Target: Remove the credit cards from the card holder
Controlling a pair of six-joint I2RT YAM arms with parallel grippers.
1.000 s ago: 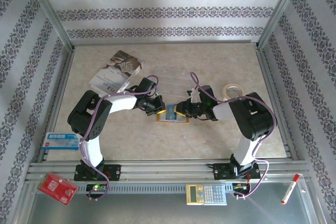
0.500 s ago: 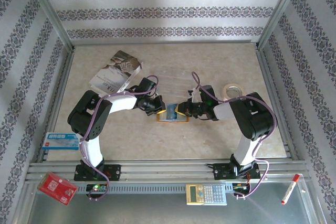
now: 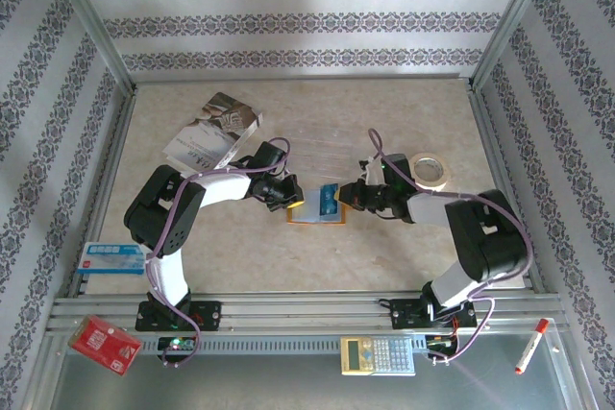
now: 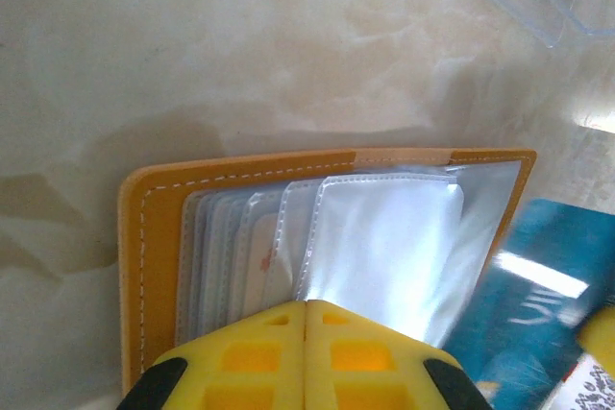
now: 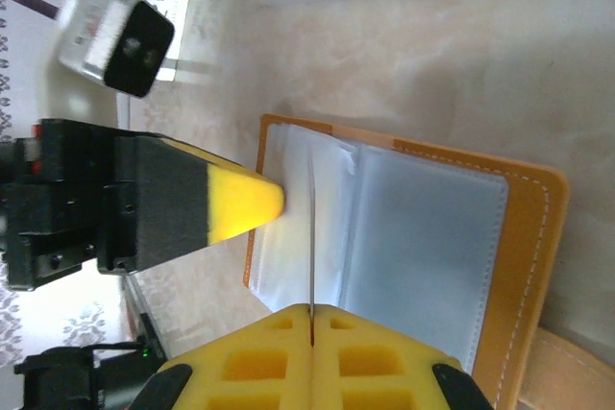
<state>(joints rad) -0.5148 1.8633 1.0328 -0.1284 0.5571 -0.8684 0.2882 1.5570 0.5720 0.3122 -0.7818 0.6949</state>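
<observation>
Orange card holder: lying open on the tabletop; we are pinning it with the closed left tool. Blue credit card: we are gripping it in the right tool, now pulled rightward, farther out than before.

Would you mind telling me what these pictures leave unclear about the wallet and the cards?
- Cards left in the wallet: left wrist view, overlapping frosted pockets hide them.
- Print on the blue card: blurred in the left wrist view, edge-on in the right gripper's own view, too small from above.
- Wallet's near edge: left wrist view, under the left gripper and cut by the frame.
</observation>
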